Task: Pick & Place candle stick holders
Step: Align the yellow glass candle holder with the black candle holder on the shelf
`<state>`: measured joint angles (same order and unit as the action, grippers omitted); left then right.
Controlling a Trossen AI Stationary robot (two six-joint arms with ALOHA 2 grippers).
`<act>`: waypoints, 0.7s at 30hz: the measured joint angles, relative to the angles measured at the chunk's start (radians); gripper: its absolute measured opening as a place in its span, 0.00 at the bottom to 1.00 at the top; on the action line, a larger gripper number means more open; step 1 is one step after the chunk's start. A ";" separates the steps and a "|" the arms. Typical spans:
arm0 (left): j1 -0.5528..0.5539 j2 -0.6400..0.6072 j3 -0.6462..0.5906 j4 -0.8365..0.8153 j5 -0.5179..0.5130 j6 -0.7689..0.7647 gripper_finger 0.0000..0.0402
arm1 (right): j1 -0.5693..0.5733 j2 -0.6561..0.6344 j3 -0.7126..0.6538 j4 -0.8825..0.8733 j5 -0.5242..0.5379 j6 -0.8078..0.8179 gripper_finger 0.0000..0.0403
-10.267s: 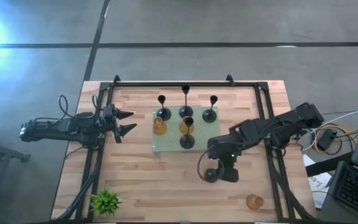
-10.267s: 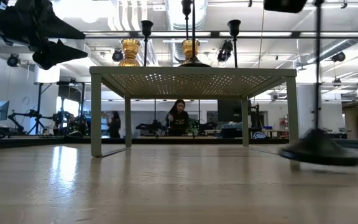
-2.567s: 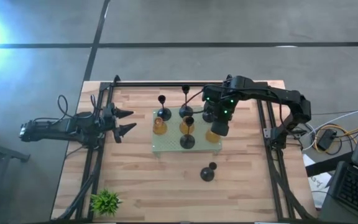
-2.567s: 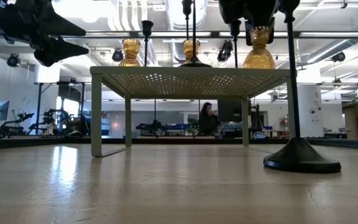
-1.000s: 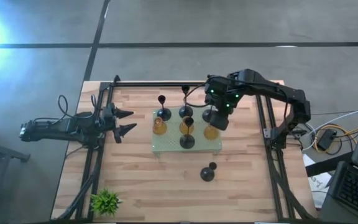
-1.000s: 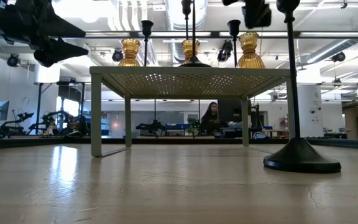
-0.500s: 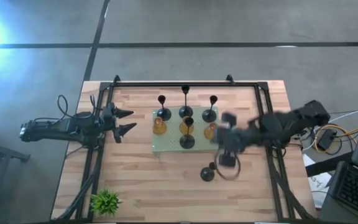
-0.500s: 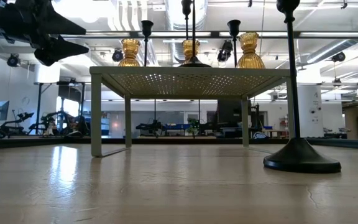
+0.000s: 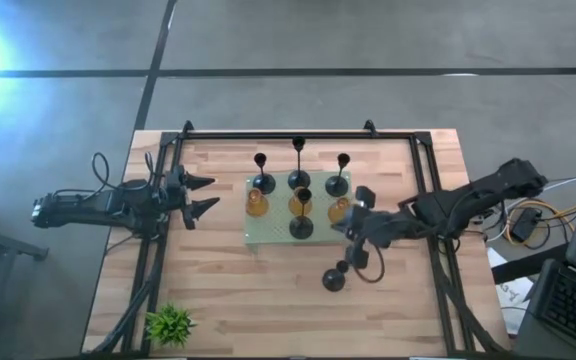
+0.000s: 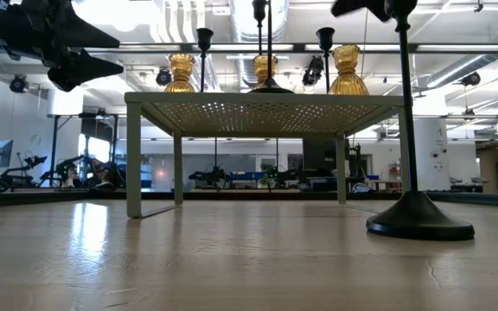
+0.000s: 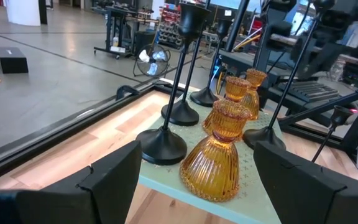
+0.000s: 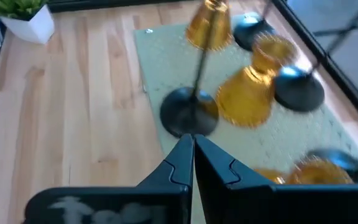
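Black candle stick holder (image 9: 334,279) stands just beside shut right end effector (image 9: 361,257).

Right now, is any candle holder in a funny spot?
Yes. One black holder stands alone on the bare table, off the green stand where the other seven holders stand. The shut right gripper hovers close by it. Nothing is tipped over.

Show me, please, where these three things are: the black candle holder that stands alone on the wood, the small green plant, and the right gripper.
Black candle holder (image 9: 334,279): high view, on its round base.
Green plant (image 9: 170,324): high view, on its leaves.
Right gripper (image 12: 192,149): right wrist view, where the shut fingertips meet.
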<state>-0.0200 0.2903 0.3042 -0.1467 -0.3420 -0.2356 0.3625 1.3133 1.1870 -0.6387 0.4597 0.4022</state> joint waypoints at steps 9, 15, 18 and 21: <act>0.000 0.000 0.000 0.002 0.000 0.001 0.78 | -0.064 -0.100 -0.152 0.082 -0.059 0.062 0.02; 0.000 0.000 0.000 0.006 0.000 0.005 0.78 | -0.103 -0.092 -0.217 0.152 -0.096 0.061 0.02; 0.000 0.000 0.000 0.006 0.000 0.005 0.78 | -0.111 -0.092 -0.228 0.151 -0.097 0.061 0.02; 0.000 0.000 0.000 0.005 0.000 0.005 0.78 | -0.113 -0.093 -0.228 0.157 -0.093 0.058 0.02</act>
<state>-0.0204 0.2905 0.3042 -0.1413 -0.3420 -0.2306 0.2493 1.2201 0.9592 -0.4818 0.3666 0.4607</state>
